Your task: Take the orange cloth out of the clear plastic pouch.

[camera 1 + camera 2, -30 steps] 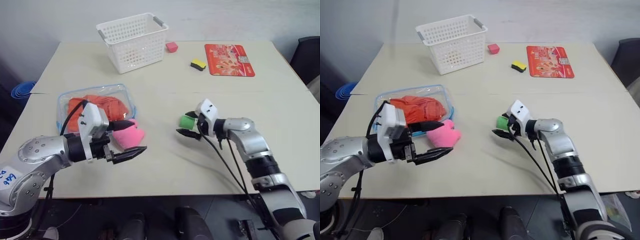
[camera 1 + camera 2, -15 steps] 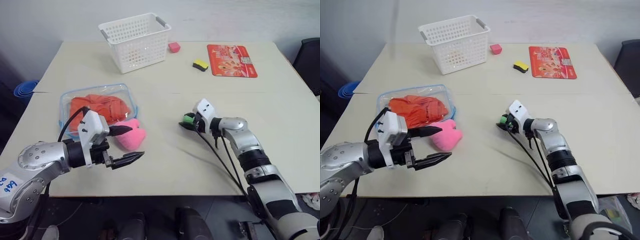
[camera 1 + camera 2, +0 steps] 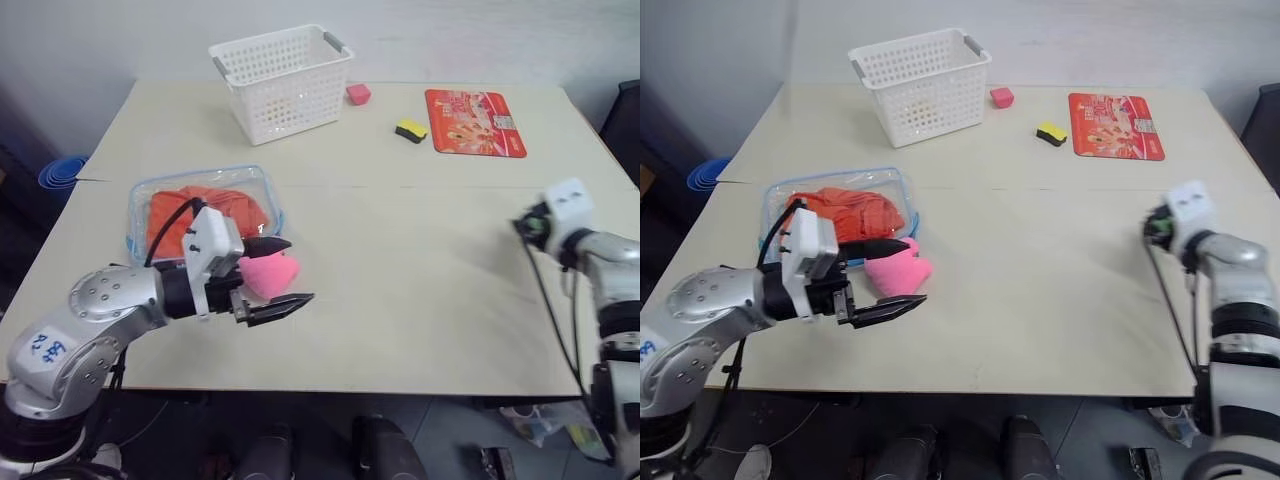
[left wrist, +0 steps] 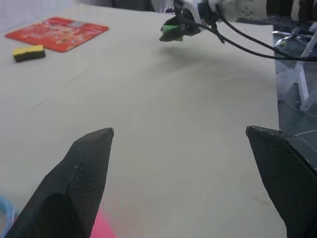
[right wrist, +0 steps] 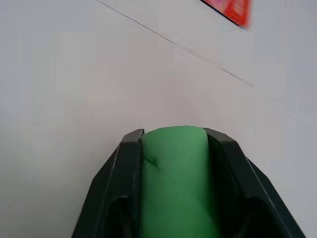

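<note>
The left tool [image 3: 277, 271] hovers wide open and empty at lower left, over the pink heart sponge [image 3: 268, 274], which lies against the clear plastic pouch [image 3: 258, 181]; the orange cloth [image 3: 200, 210] sits inside the pouch. At the right edge, the right tool [image 5: 174, 144] clamps a green block [image 5: 174, 173] above the counter [image 3: 400, 260]. The white basket [image 3: 282, 80], pink cube [image 3: 358, 94], yellow sponge [image 3: 411, 130] and red mat [image 3: 475, 108] line the top.

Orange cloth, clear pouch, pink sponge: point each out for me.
orange cloth [image 3: 845, 212], right eye view, wrinkled middle.
clear plastic pouch [image 3: 902, 189], right eye view, blue-edged corner.
pink heart-shaped sponge [image 3: 902, 272], right eye view, top face.
</note>
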Controlling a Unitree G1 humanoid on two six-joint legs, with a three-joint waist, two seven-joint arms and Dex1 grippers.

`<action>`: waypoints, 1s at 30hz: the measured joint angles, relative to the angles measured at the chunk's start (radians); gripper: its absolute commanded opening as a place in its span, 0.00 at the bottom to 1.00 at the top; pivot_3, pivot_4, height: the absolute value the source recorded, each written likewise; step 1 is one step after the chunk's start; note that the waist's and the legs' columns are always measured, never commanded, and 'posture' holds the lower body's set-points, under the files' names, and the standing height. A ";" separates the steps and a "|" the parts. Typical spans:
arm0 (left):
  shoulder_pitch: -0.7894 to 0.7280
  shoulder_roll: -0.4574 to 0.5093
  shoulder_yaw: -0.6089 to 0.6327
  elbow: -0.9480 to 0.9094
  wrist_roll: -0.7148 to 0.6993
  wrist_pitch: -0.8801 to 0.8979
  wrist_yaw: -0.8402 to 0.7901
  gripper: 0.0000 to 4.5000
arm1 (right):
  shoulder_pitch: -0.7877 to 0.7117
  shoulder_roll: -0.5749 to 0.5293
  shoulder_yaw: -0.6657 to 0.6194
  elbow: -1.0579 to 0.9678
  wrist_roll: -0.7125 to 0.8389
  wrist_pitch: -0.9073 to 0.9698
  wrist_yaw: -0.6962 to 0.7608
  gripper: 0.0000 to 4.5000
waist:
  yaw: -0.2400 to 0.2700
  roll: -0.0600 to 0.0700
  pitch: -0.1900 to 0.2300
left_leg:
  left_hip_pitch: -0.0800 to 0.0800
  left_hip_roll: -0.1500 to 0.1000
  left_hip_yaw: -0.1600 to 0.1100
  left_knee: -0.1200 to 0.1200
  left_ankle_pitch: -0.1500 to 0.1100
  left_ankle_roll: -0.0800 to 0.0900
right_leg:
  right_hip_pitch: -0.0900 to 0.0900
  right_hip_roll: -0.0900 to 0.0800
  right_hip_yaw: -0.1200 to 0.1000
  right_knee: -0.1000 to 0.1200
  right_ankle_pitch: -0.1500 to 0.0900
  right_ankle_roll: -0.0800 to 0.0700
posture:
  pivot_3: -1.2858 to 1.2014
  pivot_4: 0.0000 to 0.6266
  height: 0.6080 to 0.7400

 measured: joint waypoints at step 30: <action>0.222 0.265 0.059 0.146 0.449 -0.148 -0.021 1.00 | 0.160 0.092 0.060 -1.005 0.507 0.397 0.569 0.99 | -0.022 0.001 0.001 | 0.002 0.009 0.001 -0.001 0.001 -0.006 | -0.004 0.007 0.004 0.007 -0.001 -0.002 | 0.52 0.24 1.00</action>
